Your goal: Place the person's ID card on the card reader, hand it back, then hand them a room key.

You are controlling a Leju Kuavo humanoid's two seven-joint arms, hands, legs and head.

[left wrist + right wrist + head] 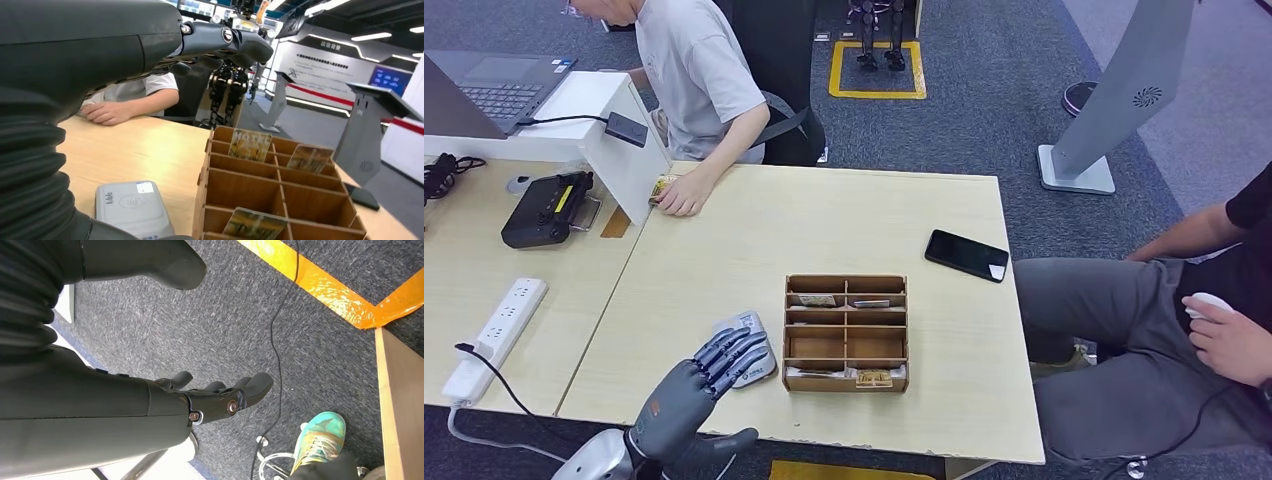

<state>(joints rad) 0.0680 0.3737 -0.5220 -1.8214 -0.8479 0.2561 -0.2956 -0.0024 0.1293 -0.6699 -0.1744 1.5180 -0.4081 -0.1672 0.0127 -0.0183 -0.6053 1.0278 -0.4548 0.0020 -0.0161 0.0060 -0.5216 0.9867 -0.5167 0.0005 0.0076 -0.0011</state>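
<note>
Counts: 2 robot hands, left hand [694,385] and right hand [210,397]. 1 card reader [746,352]. 1 wooden organizer [846,332] with several cards in its compartments; exact card count couldn't be told. 1 card [662,187] under a person's hand at the far counter edge. 1 phone [966,255]. 1 laptop [484,90]. 1 power strip [496,325]. 1 black controller-like device [546,210]. 2 people: one [699,80] behind the counter [824,215], one [1164,300] seated to the side.

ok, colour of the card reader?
Light grey card reader, clearest in the left wrist view.
</note>
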